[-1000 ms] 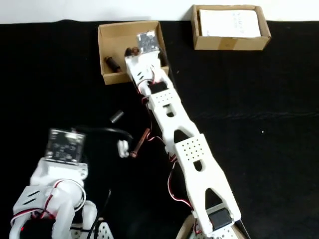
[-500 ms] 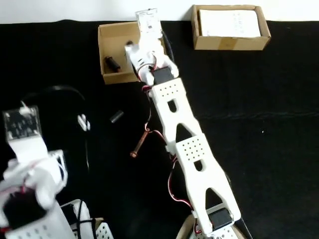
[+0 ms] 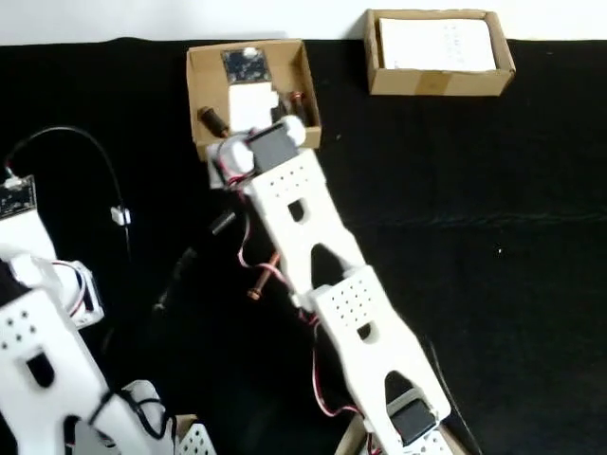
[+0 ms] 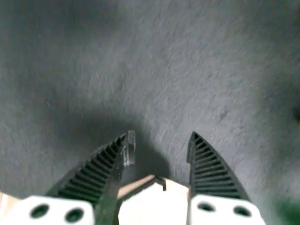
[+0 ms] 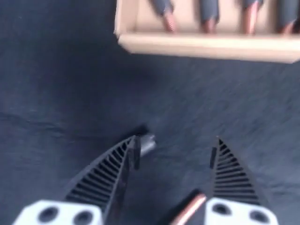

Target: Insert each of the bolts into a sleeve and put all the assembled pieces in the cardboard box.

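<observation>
The cardboard box [image 3: 196, 90] stands at the table's back, left of centre; in the right wrist view the box [image 5: 201, 47] holds several sleeved bolts [image 5: 208, 9]. One loose copper bolt [image 3: 260, 282] and one loose black sleeve [image 3: 221, 224] lie on the black cloth in front of it. My right arm [image 3: 313, 246] stretches from the near edge up to the box. My right gripper [image 5: 176, 140] is open above the cloth, the sleeve [image 5: 146, 141] beside one fingertip and the bolt [image 5: 187, 208] nearer the wrist. My left gripper [image 4: 161, 136] is open over bare cloth, holding nothing.
A second cardboard box [image 3: 441, 81] with white paper inside sits at the back right. My left arm [image 3: 38, 322] stands at the table's left edge, its cable [image 3: 104, 180] looping above it. A white wall borders the table at the back.
My left arm has pulled back from beside the loose bolt to the left edge. My right arm's wrist has swung from the box's right side toward its left front.
</observation>
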Motion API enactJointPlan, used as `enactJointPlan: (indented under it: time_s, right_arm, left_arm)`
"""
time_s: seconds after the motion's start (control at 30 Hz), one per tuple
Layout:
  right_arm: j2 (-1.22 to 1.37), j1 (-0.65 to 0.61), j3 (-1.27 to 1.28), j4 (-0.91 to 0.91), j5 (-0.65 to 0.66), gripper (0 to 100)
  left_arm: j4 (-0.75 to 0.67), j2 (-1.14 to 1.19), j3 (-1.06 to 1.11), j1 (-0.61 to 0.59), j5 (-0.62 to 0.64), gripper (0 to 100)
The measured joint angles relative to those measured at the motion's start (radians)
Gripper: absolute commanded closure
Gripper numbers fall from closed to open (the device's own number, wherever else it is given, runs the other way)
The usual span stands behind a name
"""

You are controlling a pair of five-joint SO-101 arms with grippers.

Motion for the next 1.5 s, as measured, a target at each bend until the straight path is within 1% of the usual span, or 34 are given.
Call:
enactJointPlan:
  time_s: [0.1,0.23,0.47,0.6,1.0,1.07,1.27,1.5]
  right_arm:
    - [0.002,-0.049,0.129,-0.02,-0.117,77.1]
    - [0.002,-0.061,0.265,-0.126,-0.258,77.1]
    - [0.002,-0.064,0.379,-0.288,-0.439,77.1]
    - [0.002,-0.068,0.431,-0.354,-0.506,77.1]
    - [-0.035,-0.068,0.609,-0.488,-0.522,77.5]
    - [-0.043,-0.068,0.635,-0.509,-0.522,80.7]
    - [-0.051,-0.061,0.701,-0.551,-0.509,98.5]
    - [-0.048,-0.06,0.701,-0.549,-0.433,99.1]
  left_arm:
    - [0.0,0.057,0.0,-0.032,0.0,81]
    - [0.0,0.094,0.0,-0.071,0.0,81]
    - [0.0,0.097,0.0,-0.078,0.0,81]
    - [0.0,0.097,0.0,-0.078,0.0,81]
    - [0.0,0.097,0.0,-0.078,0.0,81]
    - [0.0,0.097,0.0,-0.078,0.0,81]
    - [0.0,0.097,0.0,-0.078,0.0,81]
    - [0.0,0.097,0.0,-0.078,0.0,81]
